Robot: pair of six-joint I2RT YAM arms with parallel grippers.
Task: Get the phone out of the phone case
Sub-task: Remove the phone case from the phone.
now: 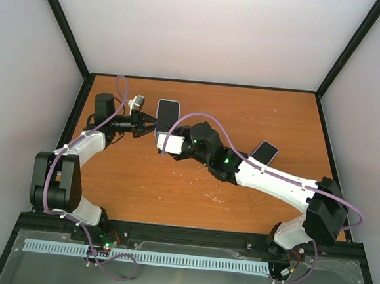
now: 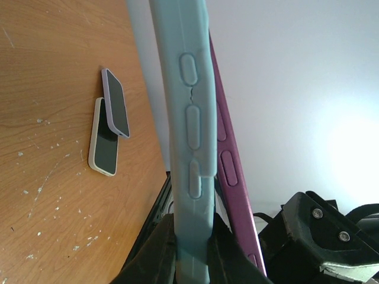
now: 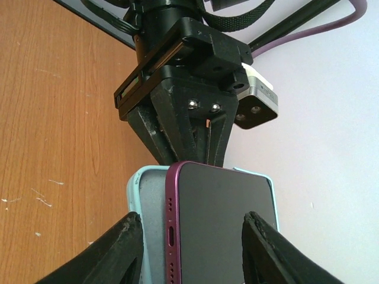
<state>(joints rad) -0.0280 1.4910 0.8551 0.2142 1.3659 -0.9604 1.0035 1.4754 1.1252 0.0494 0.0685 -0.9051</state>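
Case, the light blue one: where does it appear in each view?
Top external: case left of centre, towards the far side.
Left wrist: case upright at centre.
Right wrist: case at bottom centre, left of the phone.
Shared landmark: the purple phone against it.

No text, label, brand mark, number or sign is legible in any of the three views. The phone (image 3: 222, 228) presents a dark screen, the phone case (image 2: 185, 118) bears only moulded button outlines, and the two other phones (image 2: 105, 148) lying on the wood are too small to read
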